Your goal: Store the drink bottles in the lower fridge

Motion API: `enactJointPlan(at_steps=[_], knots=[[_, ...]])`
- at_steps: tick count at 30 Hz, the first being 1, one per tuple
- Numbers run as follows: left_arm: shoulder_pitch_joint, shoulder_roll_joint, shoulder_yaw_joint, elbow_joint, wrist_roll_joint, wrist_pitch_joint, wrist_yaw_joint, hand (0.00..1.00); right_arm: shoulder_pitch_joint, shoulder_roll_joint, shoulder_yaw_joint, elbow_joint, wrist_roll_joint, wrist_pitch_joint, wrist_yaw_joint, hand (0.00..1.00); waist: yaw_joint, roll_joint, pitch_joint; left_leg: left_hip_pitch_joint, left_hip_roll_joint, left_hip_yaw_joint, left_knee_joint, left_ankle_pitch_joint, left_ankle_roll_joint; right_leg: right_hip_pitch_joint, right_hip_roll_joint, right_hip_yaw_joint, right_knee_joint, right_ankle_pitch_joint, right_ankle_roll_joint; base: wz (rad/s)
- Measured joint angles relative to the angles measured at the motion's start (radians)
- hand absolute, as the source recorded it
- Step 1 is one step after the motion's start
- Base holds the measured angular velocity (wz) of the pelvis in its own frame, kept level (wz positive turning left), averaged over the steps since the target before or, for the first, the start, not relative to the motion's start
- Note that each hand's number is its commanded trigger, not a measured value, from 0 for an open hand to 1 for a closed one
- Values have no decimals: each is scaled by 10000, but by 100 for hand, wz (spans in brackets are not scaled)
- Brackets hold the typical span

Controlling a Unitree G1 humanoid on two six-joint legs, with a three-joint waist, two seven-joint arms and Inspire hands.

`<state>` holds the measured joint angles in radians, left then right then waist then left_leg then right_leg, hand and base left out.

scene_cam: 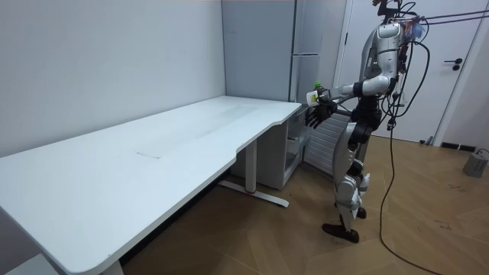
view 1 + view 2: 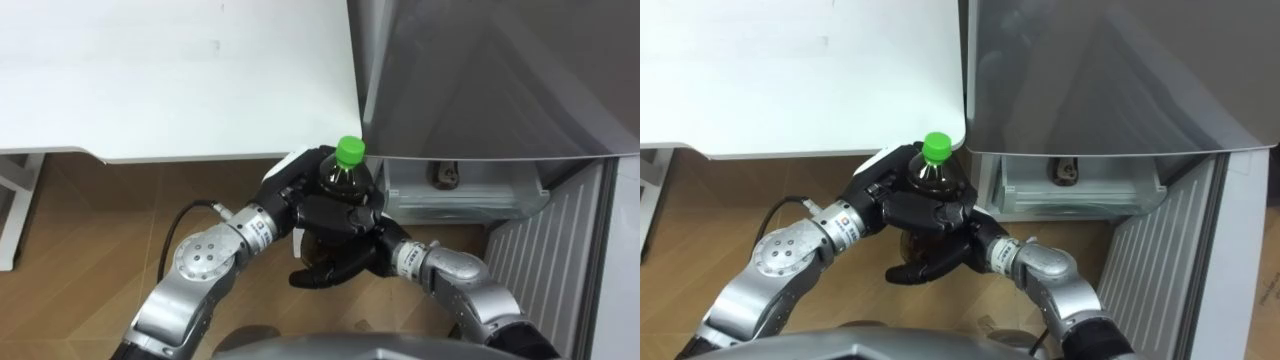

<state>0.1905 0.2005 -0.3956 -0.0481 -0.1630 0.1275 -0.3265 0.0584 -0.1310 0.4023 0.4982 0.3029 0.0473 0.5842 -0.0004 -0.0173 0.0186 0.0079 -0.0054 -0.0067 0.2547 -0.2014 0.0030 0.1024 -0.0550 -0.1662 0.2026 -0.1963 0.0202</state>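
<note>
At frame centre, just below the white tabletop [image 2: 180, 80] edge, the dark plastic drink bottle with a green cap [image 2: 347, 174] is clasped by the left hand. The left hand [image 2: 292, 192] curls its fingers round the bottle's upper side, and the right hand [image 2: 338, 228] is open below it. A loose handover could drop it onto the wooden floor [image 2: 100, 200]. To the right, the grey fridge [image 2: 480, 80] overhangs its open pale lower drawer [image 2: 470, 200], and that edge may clip the cap.

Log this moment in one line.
dark plastic bottle with green cap | left hand gripping, right hand open | grey fridge's lower compartment open

White table [image 2: 180, 80] stands on wood floor [image 2: 100, 205]; white door [image 1: 458, 103] closed.
</note>
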Motion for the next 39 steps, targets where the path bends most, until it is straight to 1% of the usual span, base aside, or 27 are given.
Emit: enactJointPlan(at_steps=[5,9,15,16,17,18,23,25,30,34,39], knots=[[0,0,-24,17,-2,-3,75,100,0,-17,63,-1,198,108,-3,0,10,31,1,0,-1,8,-5,2,0,-3,3,12,-5,-1,-1,0],[0,0,-45,17,-7,-89,94,100,1,-22,84,-1,516,119,-4,0,10,49,-20,31,-3,18,-9,5,0,-4,3,18,-35,-3,2,0],[0,4,-92,17,-5,-115,100,100,1,-32,158,0,601,119,-10,0,20,39,-30,40,1,32,21,7,-1,2,3,10,-55,-3,2,0],[0,6,-92,17,-4,-116,100,100,1,-32,169,0,603,119,-9,20,23,37,-30,41,1,32,14,6,-1,0,2,9,-55,-3,2,0],[0,7,-92,17,-4,-116,101,100,1,-32,170,1,604,119,-9,58,23,36,-29,42,1,32,10,6,-2,0,2,9,-55,-3,2,0],[0,9,-91,17,-2,-117,101,100,2,-32,174,1,604,119,-9,100,30,32,-27,40,2,26,5,6,-2,2,3,4,-55,-3,2,0],[-1,10,-95,18,6,-134,103,100,2,-37,203,57,822,119,-9,100,48,-51,18,36,9,26,-43,4,-4,-3,15,16,-57,-3,2,0],[1,12,-100,27,6,-133,102,100,2,-62,271,71,859,118,-9,100,50,-79,24,29,8,28,-61,4,-4,-3,14,18,-66,-3,2,0],[1,1,-117,85,-18,-133,100,100,2,-181,433,72,859,60,-5,100,45,-134,-8,20,4,32,-38,4,-4,4,17,21,-158,-3,2,0],[1,-42,-101,143,-30,-131,93,100,3,-263,598,133,857,-145,25,100,48,-134,-9,28,6,35,-39,4,-4,18,16,17,-156,-2,2,0],[1,-89,-96,160,-83,-131,98,100,3,-277,647,137,869,-160,-9,100,49,-120,-4,41,9,35,-37,4,-5,40,20,20,-154,0,-1,0]])
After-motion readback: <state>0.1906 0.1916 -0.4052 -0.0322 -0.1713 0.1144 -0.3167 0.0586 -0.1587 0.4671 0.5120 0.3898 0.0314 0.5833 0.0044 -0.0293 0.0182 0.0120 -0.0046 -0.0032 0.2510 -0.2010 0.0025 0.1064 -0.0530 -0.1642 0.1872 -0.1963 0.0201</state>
